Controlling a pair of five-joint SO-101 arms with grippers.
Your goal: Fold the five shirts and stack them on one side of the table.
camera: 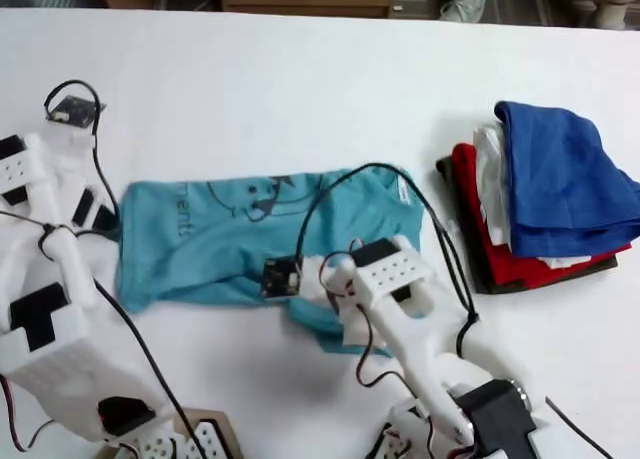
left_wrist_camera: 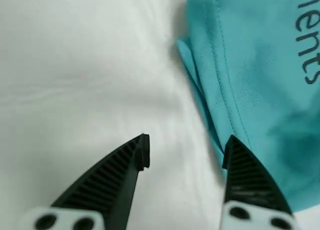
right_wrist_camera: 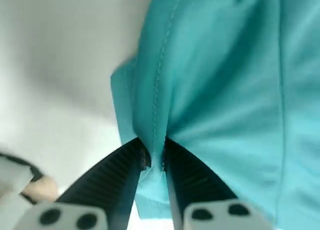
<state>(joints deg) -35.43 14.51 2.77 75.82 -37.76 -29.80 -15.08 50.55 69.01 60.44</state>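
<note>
Teal shirt (camera: 230, 244) lies spread mid-table (camera: 300, 79), its near hem gripped in the closed jaws of the right gripper (right_wrist_camera: 154, 157), probably for folding, while the left gripper (left_wrist_camera: 189, 146) waits, jaws apart, at the shirt's left edge.

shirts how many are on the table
5: teal shirt spread mid-table; stacked at right, blue shirt on top, then white shirt, red shirt, dark shirt.
</note>
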